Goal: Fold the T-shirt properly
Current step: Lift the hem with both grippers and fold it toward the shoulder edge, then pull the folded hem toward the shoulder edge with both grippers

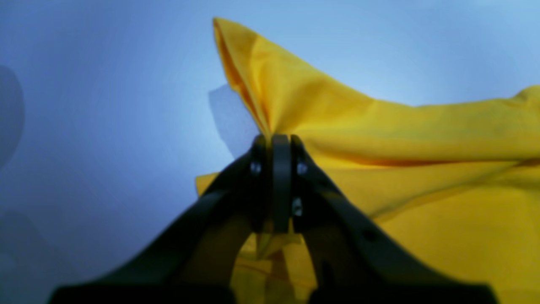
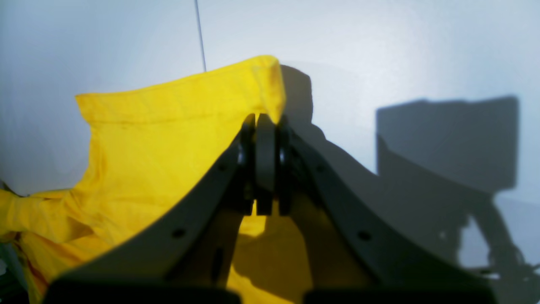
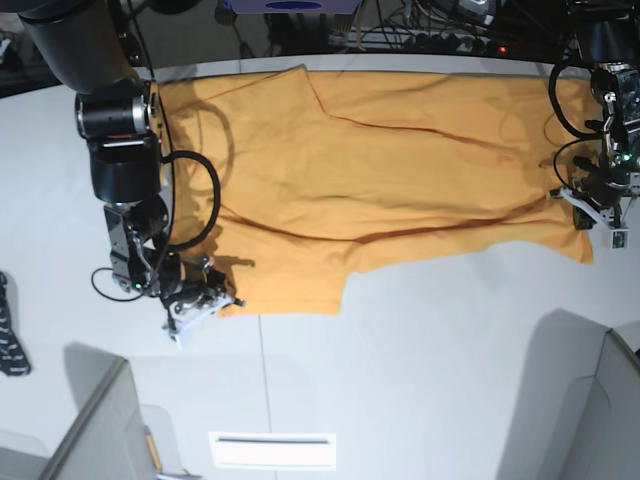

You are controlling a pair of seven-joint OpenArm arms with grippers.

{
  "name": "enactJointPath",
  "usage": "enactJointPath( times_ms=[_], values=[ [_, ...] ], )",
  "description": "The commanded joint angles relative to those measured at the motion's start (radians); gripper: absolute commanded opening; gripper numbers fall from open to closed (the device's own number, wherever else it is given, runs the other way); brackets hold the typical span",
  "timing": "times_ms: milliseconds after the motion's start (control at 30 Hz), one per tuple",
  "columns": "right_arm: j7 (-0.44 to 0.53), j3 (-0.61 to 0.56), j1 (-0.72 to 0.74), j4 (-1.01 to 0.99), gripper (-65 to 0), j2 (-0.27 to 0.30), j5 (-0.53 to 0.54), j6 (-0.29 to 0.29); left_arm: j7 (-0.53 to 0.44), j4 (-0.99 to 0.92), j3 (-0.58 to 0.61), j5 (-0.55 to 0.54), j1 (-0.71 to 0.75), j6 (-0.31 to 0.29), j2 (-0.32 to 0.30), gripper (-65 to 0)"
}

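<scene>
The orange-yellow T-shirt (image 3: 380, 170) lies spread across the far half of the white table (image 3: 420, 360). My right gripper (image 3: 222, 300), at the left of the base view, is shut on the shirt's near left corner (image 2: 263, 84). My left gripper (image 3: 590, 222), at the right of the base view, is shut on the shirt's right edge (image 1: 270, 84). In both wrist views the black jaws pinch a raised fold of the cloth. The black marks and the white tag do not show.
A black strap (image 3: 10, 330) lies at the table's left edge. Grey panels stand at the front left (image 3: 90, 430) and front right (image 3: 600, 420). Cables and equipment (image 3: 420, 20) sit beyond the far edge.
</scene>
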Motion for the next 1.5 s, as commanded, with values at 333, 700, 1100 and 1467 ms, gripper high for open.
enactJointPath(
  times_ms=[333, 700, 1100, 1467],
  values=[
    [-0.147, 0.029, -0.109, 0.396, -65.0, 0.007, -0.02, -0.022, -0.017, 0.15, -0.049, -0.003, 0.073, 0.003, -0.022, -65.0],
    [-0.42, 0.293, -0.325, 0.837, -65.0, -0.001, -0.017, -0.017, -0.017, 0.287, -0.184, -0.001, 0.212, -0.131, 0.053, -65.0],
    [-0.574, 0.469, -0.61, 1.138, -65.0, 0.007, 0.276, -0.019, -0.017, 0.367, -0.195, -0.001, 0.324, -0.143, 0.05, -65.0],
    [-0.572, 0.489, -0.705, 1.225, -65.0, 0.009, 0.276, -0.017, -0.017, 0.393, -0.195, 0.002, 0.372, -0.145, -0.011, -65.0]
  ],
)
